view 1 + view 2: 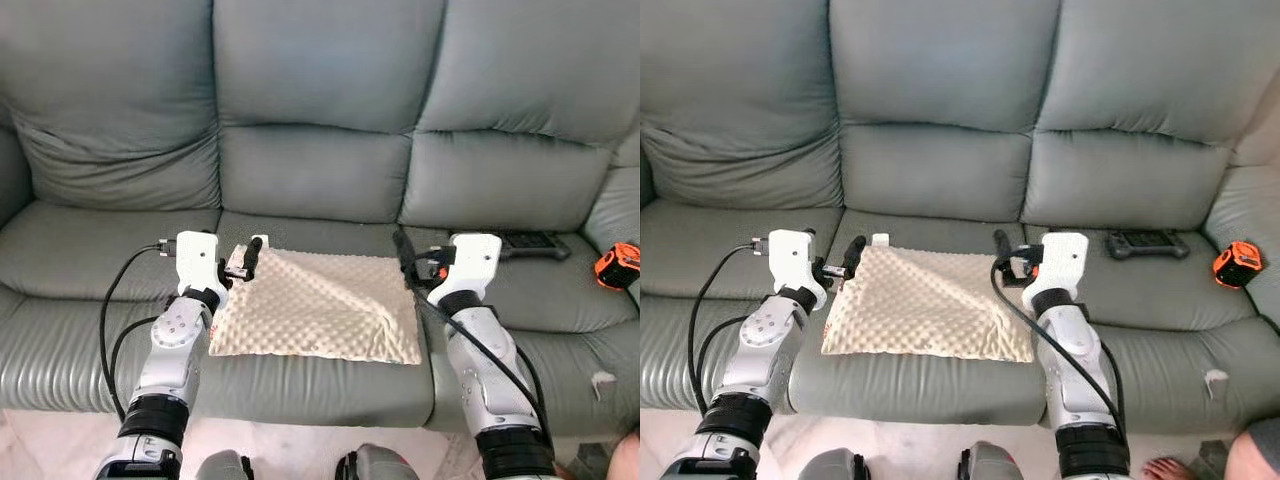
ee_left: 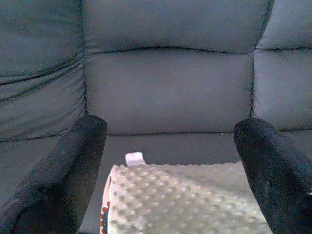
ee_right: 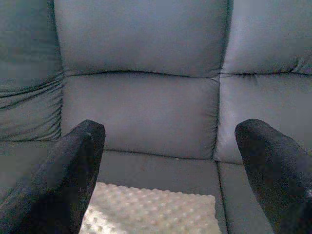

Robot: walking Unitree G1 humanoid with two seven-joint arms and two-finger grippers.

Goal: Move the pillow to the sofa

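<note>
Both silver arms reach fwd from the bottom edge of the head views, one either side of the pillow [image 1: 318, 307]. Pillow: cream, dimpled fabric, lying flat on the middle seat cushion of the grey-green sofa [image 1: 320, 170], front edge near the cushion's front lip; small white tag at its far left corner, and a fold lifts its right side.

L claw [image 1: 250, 256]: at the pillow's far left corner, just beside the tag; in the L wrist view its fingers [image 2: 63, 180] stand wide apart, nothing between them, pillow lying below and ahead.

R claw [image 1: 402, 248]: at the pillow's far right corner, beside its edge; in the R wrist view its fingers [image 3: 58, 183] are spread wide too, holding nothing, w/ the pillow's far edge showing low between them and the sofa back beyond.

Black cables loop from each wrist down along the forearm.

On the right seat cushion: a dark handheld controller [image 1: 533, 244] near the backrest, and an orange-and-black tape measure [image 1: 616, 266] further right, well apart from the pillow. White scrap [image 1: 603, 383] on the cushion's front right. A person's bare foot [image 1: 1161, 468] shows on the floor at lower right.
</note>
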